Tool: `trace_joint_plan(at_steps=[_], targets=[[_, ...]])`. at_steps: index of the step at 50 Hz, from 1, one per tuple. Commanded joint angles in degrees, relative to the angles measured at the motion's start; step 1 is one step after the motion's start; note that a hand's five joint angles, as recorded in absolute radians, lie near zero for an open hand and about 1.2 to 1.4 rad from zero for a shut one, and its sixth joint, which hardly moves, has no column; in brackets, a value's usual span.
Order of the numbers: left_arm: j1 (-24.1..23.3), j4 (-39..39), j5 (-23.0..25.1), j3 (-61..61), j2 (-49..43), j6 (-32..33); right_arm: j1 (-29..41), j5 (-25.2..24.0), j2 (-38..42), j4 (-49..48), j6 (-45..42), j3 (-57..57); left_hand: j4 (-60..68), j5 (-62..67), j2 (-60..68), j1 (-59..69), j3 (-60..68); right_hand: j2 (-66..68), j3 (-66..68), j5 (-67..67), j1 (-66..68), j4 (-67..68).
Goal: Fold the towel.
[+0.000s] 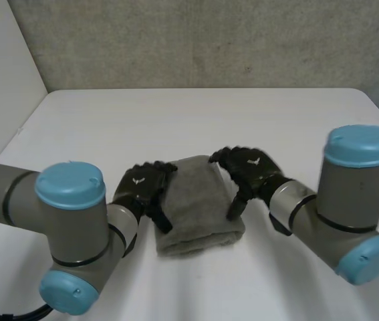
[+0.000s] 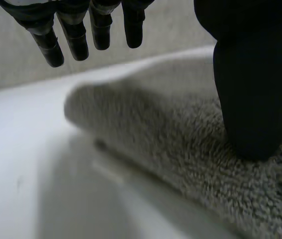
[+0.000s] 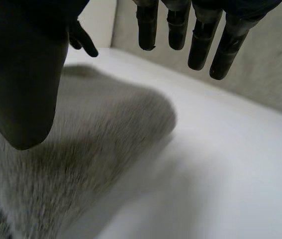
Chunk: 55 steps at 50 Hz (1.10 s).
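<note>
The grey towel (image 1: 199, 207) is seen in the middle of the white surface (image 1: 196, 120), near the robot. It is already folded into a small thick pile. The left robot hand (image 1: 142, 188) is laid at its left edge, thumb pressed on the cloth and fingers loose, so nothing is gripped. The right robot hand (image 1: 249, 170) is held over the right edge, loose too. The fold is probably being patted flat. Farther off, a grey wall (image 1: 209, 40) is seen.
</note>
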Motion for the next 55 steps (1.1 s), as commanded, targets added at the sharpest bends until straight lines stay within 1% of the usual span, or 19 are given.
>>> trace_joint_plan(at_steps=[1, 5, 10, 12, 13, 15, 16, 17, 18, 19, 20, 21, 22, 23, 27, 32, 39, 47, 55], targets=[[0.1, -0.6, -0.6, 0.0, -2.8, 0.3, 1.4, -1.1, 10.6, 0.7, -0.4, -6.1, 0.5, -1.8, 0.5, 0.0, 0.5, -4.4, -4.2, -3.8, -3.4, -5.4], [-0.2, -0.6, -0.6, 0.6, -2.4, 0.3, 1.8, -0.9, 11.8, 1.1, -0.6, -7.5, 0.5, -1.8, 0.5, 0.0, 0.5, -4.4, -4.2, -3.8, -3.4, -5.4], [-1.0, -3.8, -0.7, 3.2, 0.8, 1.5, 1.7, -0.9, 8.5, 2.9, -0.8, -8.5, 0.5, -1.8, 0.5, 0.0, 0.5, -4.4, -4.2, -3.8, -3.4, -5.4], [-1.0, -5.8, -0.7, 4.3, 3.0, 2.0, 1.0, -0.7, 2.3, 4.3, -0.5, -8.7, 0.5, -1.8, 0.5, 0.0, 0.5, -4.4, -4.2, -3.8, -3.4, -5.4], [-0.9, -7.9, -0.7, 5.7, 5.3, 2.3, 1.0, -0.7, 2.3, 4.3, -0.5, -8.7, 0.5, -1.8, 0.5, 0.0, 0.5, -4.4, -4.2, -3.8, -3.4, -5.4], [-0.6, -10.1, -0.7, 7.2, 7.8, 2.3, 0.8, 0.2, -4.6, 5.1, -0.1, -8.8, 0.5, -1.8, 0.5, 0.0, 0.5, -4.4, -4.2, -3.8, -3.4, -5.4], [-0.2, -12.4, -0.7, 8.9, 10.3, 2.1, 0.8, 0.2, -4.6, 5.1, -0.1, -8.8, 0.5, -1.8, 0.5, 0.0, 0.5, -4.4, -4.2, -3.8, -3.4, -5.4], [-0.2, -12.4, -0.7, 8.9, 10.3, 2.1, 0.5, 2.0, -8.0, 5.2, 0.3, -9.0, 0.5, -1.8, 0.5, 0.0, 0.5, -4.4, -4.2, -3.8, -3.4, -5.4], [0.1, -14.7, -0.8, 10.5, 13.1, 1.7, 0.5, 2.0, -8.1, 5.2, 0.4, -9.0, 0.5, -1.8, 0.5, 0.0, 0.5, -4.4, -4.2, -3.8, -3.4, -5.4], [1.1, -16.9, -0.9, 12.3, 15.9, 1.6, -0.4, 5.3, -11.1, 5.4, 1.2, -9.5, 0.5, -1.8, 0.5, 0.0, 0.5, -4.4, -4.2, -3.8, -3.4, -5.4], [1.1, -16.9, -0.9, 12.3, 15.9, 1.6, -1.9, 9.2, -13.6, 6.2, 2.2, -10.3, 0.5, -1.8, 0.5, 0.0, 0.5, -4.4, -4.2, -3.8, -3.4, -5.4], [2.4, -19.3, -1.1, 14.0, 18.4, 1.6, -1.9, 9.2, -13.6, 6.2, 2.2, -10.3, 0.5, -1.8, 0.5, 0.0, 0.5, -4.4, -4.2, -3.8, -3.4, -5.4], [2.4, -19.3, -1.1, 14.0, 18.5, 1.6, -3.5, 12.2, -15.3, 7.6, 2.5, -10.9, 0.5, -1.8, 0.5, 0.0, 0.5, -4.4, -4.2, -3.8, -3.4, -5.4], [3.7, -21.6, -1.3, 15.9, 20.4, 1.6, -4.9, 14.5, -16.6, 9.6, 2.5, -11.7, 0.5, -1.8, 0.5, 0.0, 0.5, -4.4, -4.2, -3.8, -3.4, -5.4], [5.3, -28.8, -2.4, 21.3, 24.0, 1.4, -7.2, 14.9, -18.0, 13.2, 2.7, -13.0, 0.5, -1.8, 0.5, 0.0, 0.5, -4.4, -4.2, -3.8, -3.4, -5.4], [6.1, -31.7, -2.6, 22.1, 24.9, 0.6, -8.7, 14.6, -19.3, 16.8, 2.5, -13.5, 0.5, -1.8, 0.5, 0.0, 0.5, -4.4, -4.2, -3.8, -3.4, -5.4], [7.4, -32.8, -2.6, 21.3, 24.6, -0.4, -10.6, 14.5, -19.7, 17.6, 2.5, -13.3, 0.5, -1.8, 0.5, 0.0, 0.5, -4.4, -4.2, -3.8, -3.4, -5.4], [7.9, -33.3, -2.6, 21.3, 24.6, -0.6, -10.4, 14.4, -19.7, 17.7, 2.5, -13.3, 0.7, -1.6, 0.7, 0.2, 0.7, -4.4, -4.2, -3.8, -3.4, -5.4], [7.7, -33.3, -4.4, 20.6, 24.9, -0.3, -10.0, 14.2, -19.8, 17.4, 1.9, -12.8, 0.7, -1.6, 0.7, 0.2, 0.7, -4.4, -4.2, -3.8, -3.4, -5.4]])
